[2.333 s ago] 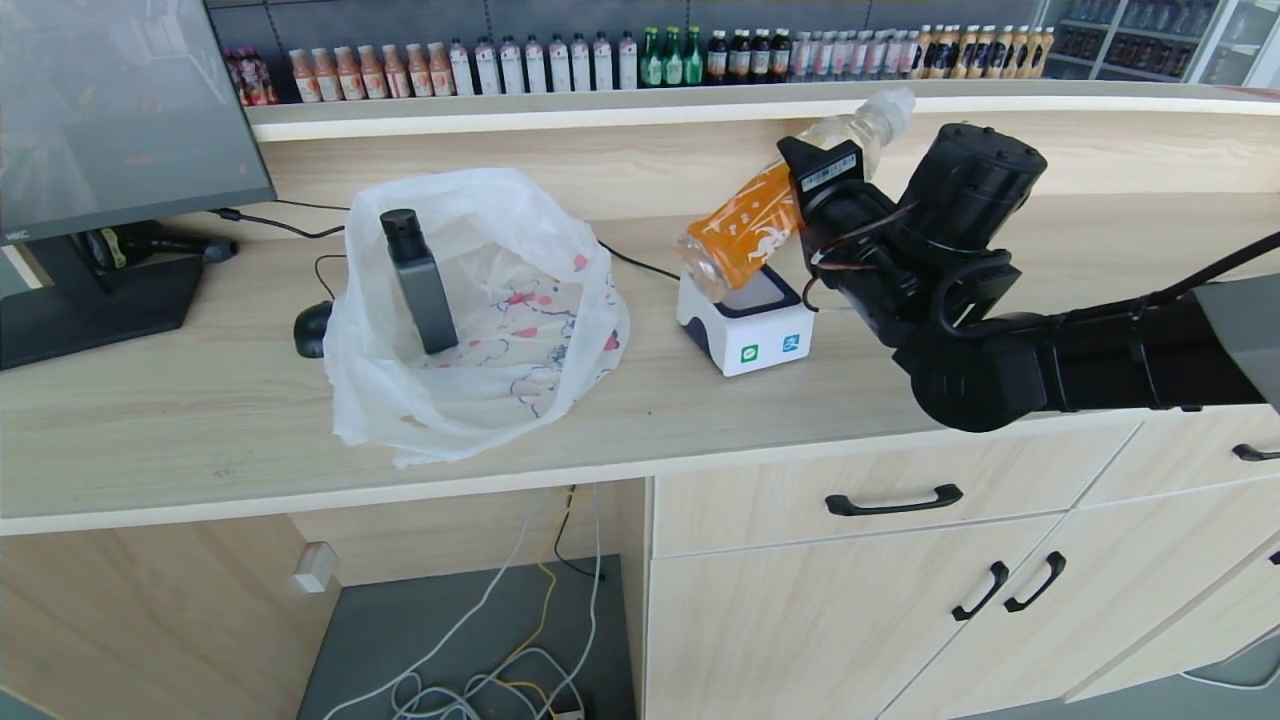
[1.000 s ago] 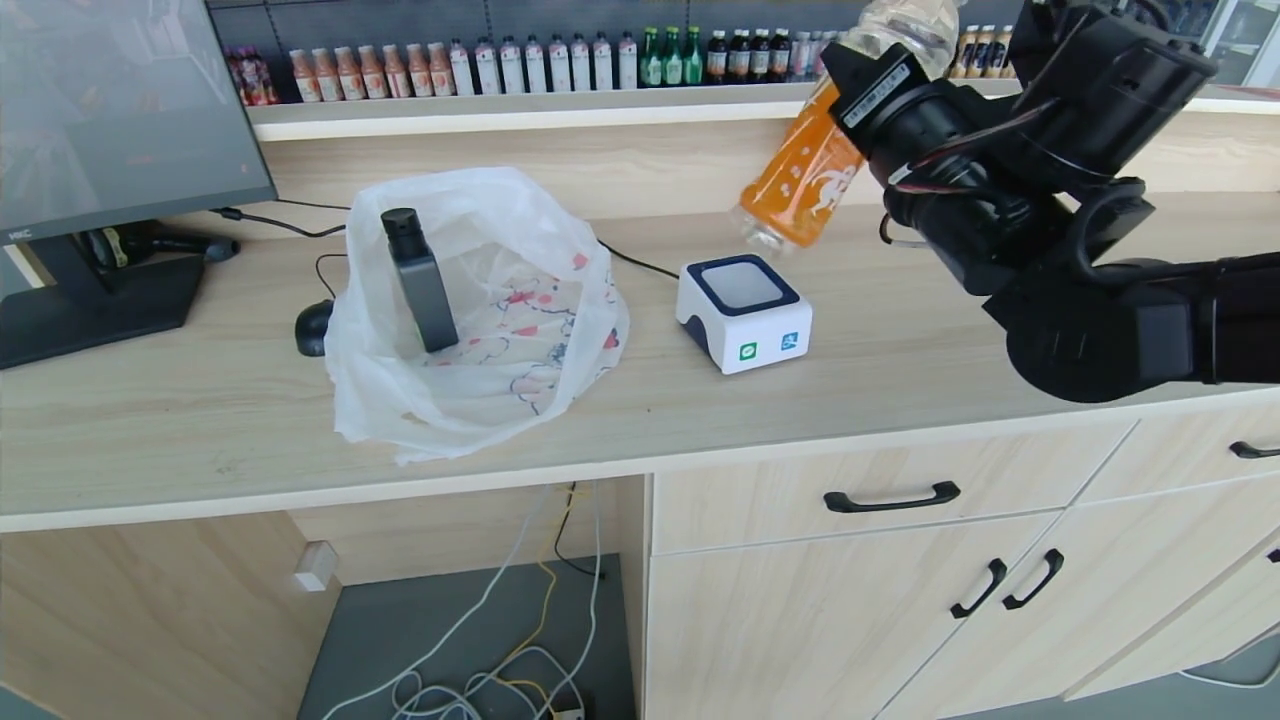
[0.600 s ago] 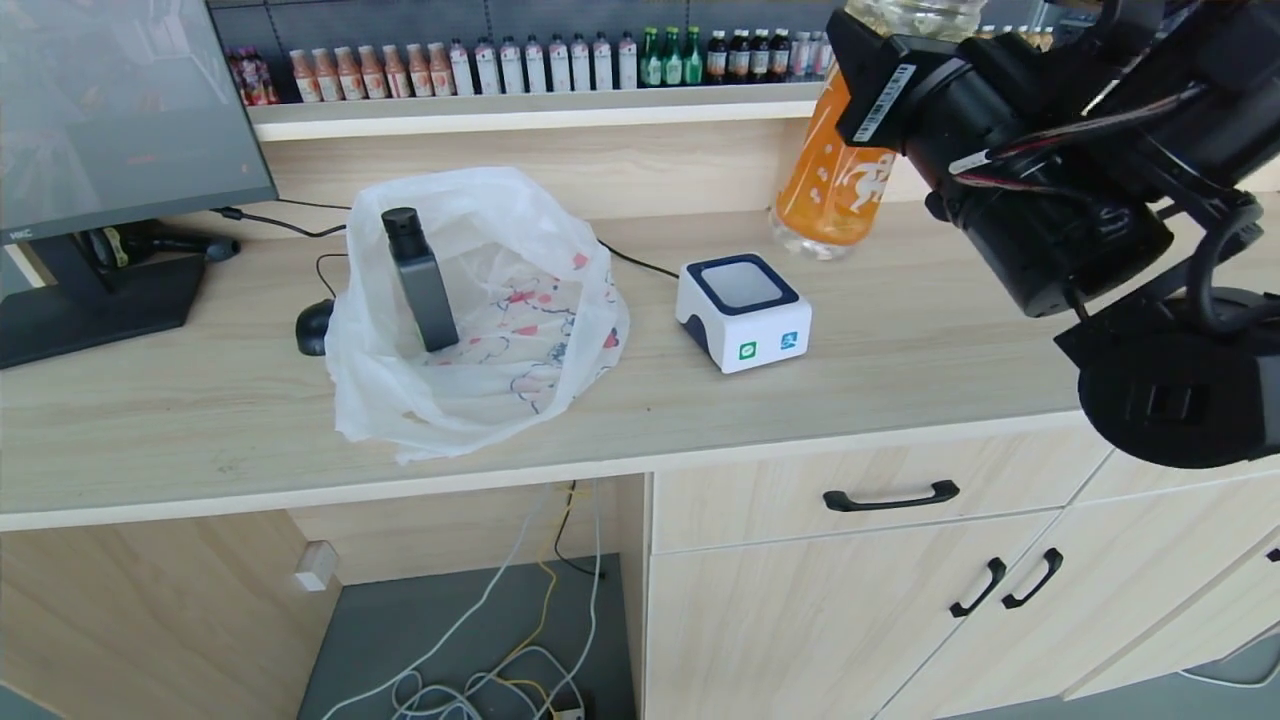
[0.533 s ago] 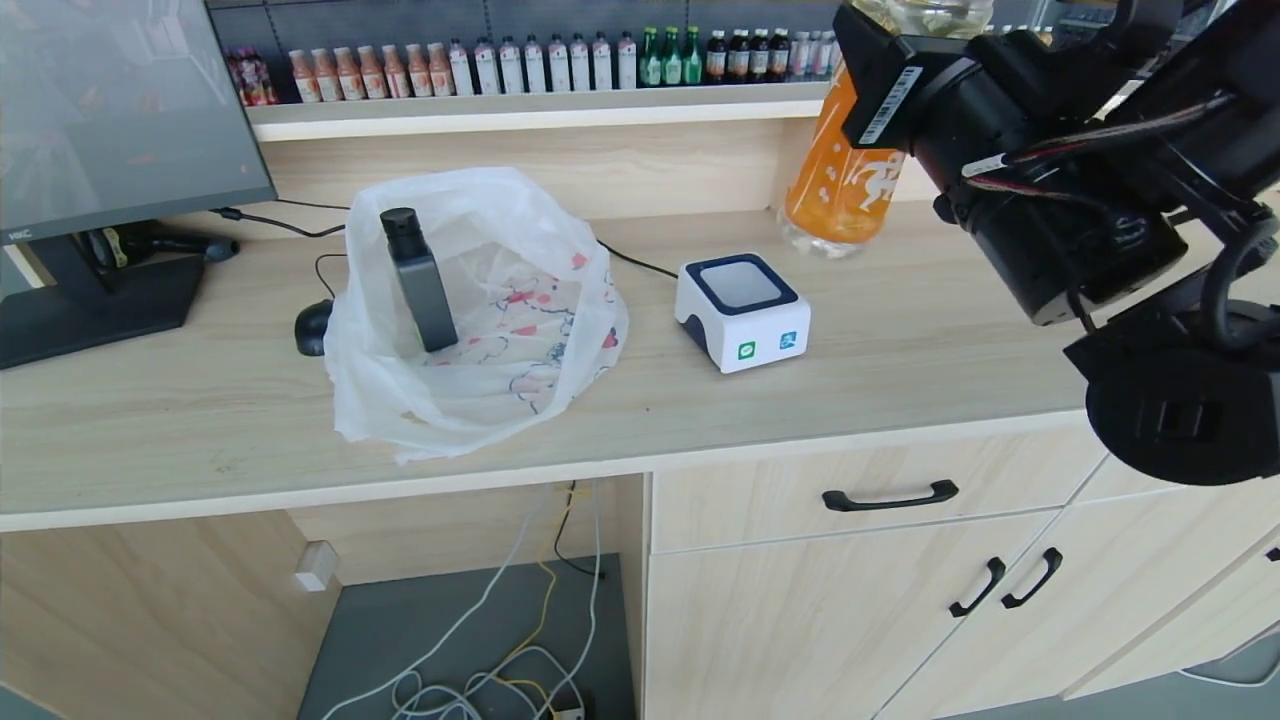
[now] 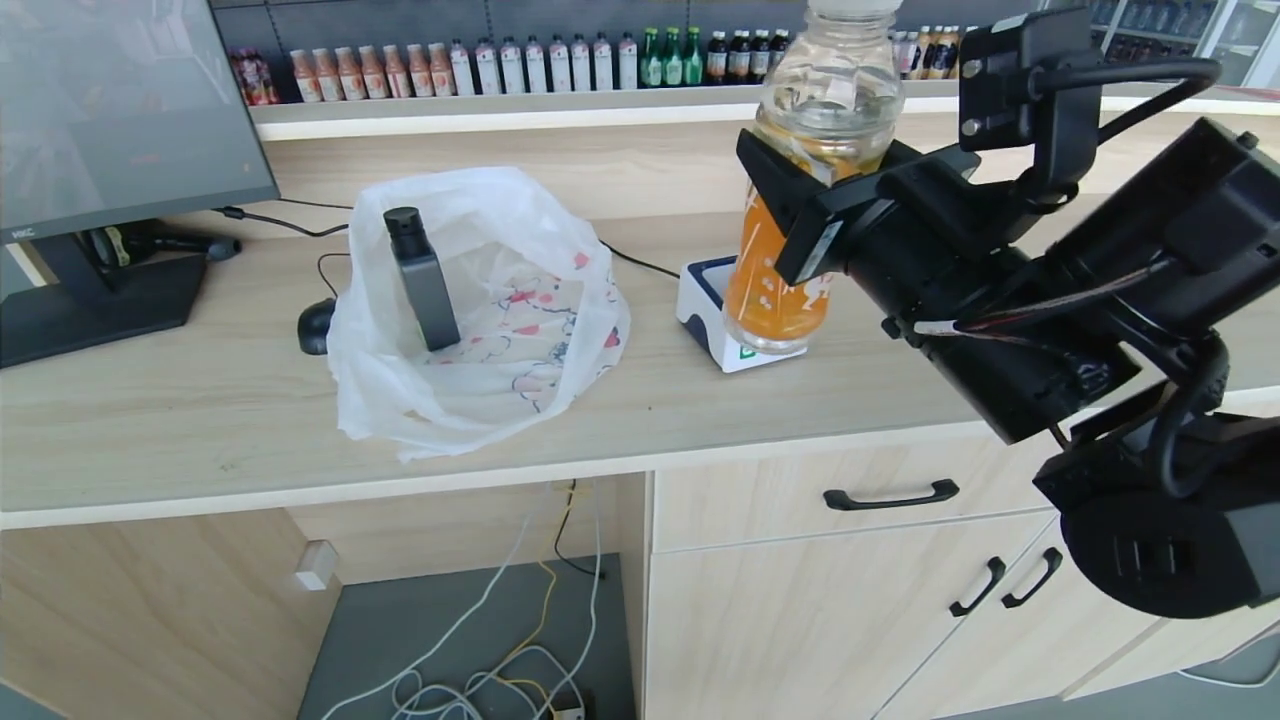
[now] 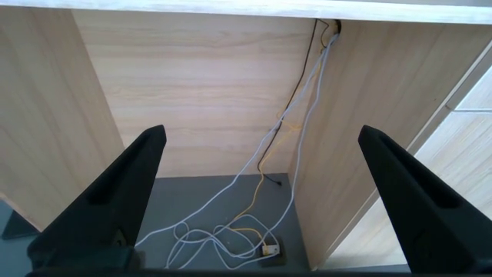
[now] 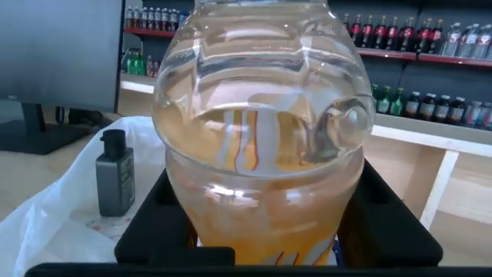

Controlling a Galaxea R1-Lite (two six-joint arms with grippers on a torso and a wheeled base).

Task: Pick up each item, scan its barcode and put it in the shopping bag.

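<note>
While the right gripper (image 5: 812, 195) clamps the orange drink bottle (image 5: 775, 285) upright near the scanner (image 5: 703, 300), the carry to the shopping bag (image 5: 560, 270) on its left should run high, clearing the rim and the dark bottle (image 5: 422, 280) inside.

No word or number is legible; a white barcode sticker (image 5: 826, 246) sits on the near finger of the black right gripper (image 5: 825, 165), right of centre, its print too fine to read; the orange label (image 5: 775, 295) on the clear plastic bottle of orange drink (image 5: 815, 110) bears white figures; the white cube-shaped scanner (image 5: 700, 305) shows a green square icon (image 5: 745, 352); a tiny pale logo (image 5: 17, 236) marks the dark flat monitor (image 5: 120, 100), far left.
</note>
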